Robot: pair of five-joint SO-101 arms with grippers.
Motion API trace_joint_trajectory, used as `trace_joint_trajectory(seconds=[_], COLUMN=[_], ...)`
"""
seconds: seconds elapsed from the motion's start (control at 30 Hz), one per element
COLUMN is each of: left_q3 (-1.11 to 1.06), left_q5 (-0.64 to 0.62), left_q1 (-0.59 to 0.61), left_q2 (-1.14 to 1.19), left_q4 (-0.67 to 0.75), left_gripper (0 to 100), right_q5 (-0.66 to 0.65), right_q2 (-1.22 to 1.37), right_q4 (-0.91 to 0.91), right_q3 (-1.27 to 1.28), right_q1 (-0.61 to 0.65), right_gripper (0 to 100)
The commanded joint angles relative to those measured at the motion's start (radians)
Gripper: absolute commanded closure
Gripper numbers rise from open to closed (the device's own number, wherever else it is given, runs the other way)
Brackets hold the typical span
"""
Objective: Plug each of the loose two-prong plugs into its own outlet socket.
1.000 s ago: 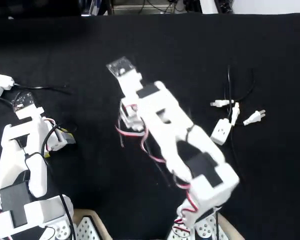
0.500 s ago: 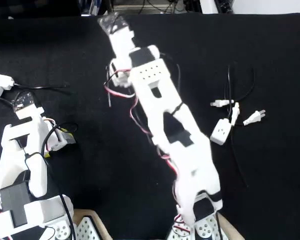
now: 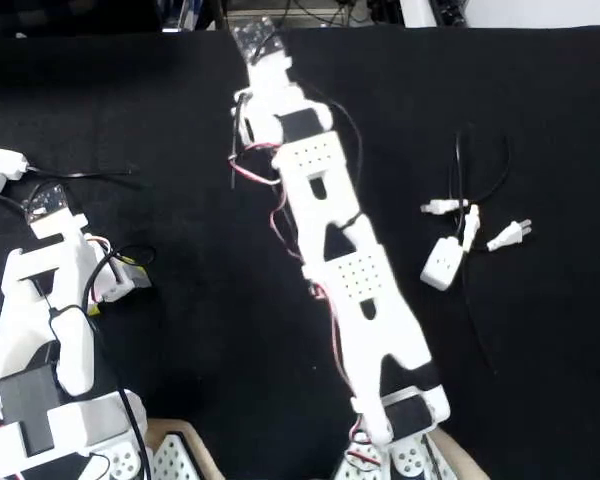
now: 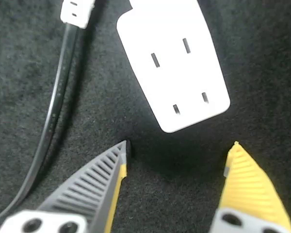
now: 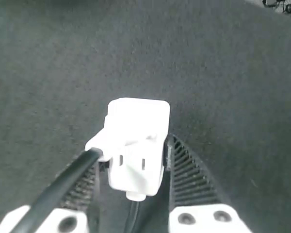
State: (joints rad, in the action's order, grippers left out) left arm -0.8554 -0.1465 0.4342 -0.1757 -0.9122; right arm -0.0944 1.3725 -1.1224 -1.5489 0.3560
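My left gripper (image 4: 180,145) is open just short of a flat white outlet block (image 4: 177,63) with two pairs of slots, lying on the black cloth. From above, that gripper (image 3: 42,200) sits by the same block (image 3: 0,168) at the left edge. My right gripper (image 5: 133,170) is shut on a small white socket block (image 5: 136,141) with a black cable (image 5: 53,194). The right arm is stretched out, its gripper (image 3: 257,40) at the table's far edge. Two loose white two-prong plugs (image 3: 445,207) (image 3: 508,235) and another white outlet (image 3: 442,262) lie at the right.
A white connector end (image 4: 76,9) on a black cable (image 4: 58,111) lies beside the left outlet block. Thin black cables (image 3: 470,160) loop around the plugs at the right. The table's far edge (image 3: 380,27) borders clutter behind.
The right arm has stretched out and swung from mid-table to the far edge, its gripper moving away and slightly right. The left arm has stayed still.
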Motion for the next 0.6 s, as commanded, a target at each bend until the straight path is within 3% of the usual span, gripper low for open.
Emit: trace_joint_trajectory(seconds=[0.0,0.07,0.33,0.57], left_q3=[0.004,0.002,0.002,0.002], left_q5=[-0.008,-0.009,-0.009,-0.009], left_q1=[-0.019,-0.019,-0.019,-0.019], left_q2=[-0.035,-0.035,-0.035,-0.035], left_q4=[0.021,0.031,0.034,0.034], left_gripper=[68,68,68,68], right_q5=[-0.011,-0.011,-0.009,-0.009], right_q2=[0.044,0.068,0.050,-0.071], right_q4=[0.074,0.097,0.037,-0.101], right_q3=[-0.071,-0.071,-0.082,-0.082], right_q1=[-0.005,-0.015,-0.011,-0.003], right_gripper=[95.3,94.1,74.1,69.1])
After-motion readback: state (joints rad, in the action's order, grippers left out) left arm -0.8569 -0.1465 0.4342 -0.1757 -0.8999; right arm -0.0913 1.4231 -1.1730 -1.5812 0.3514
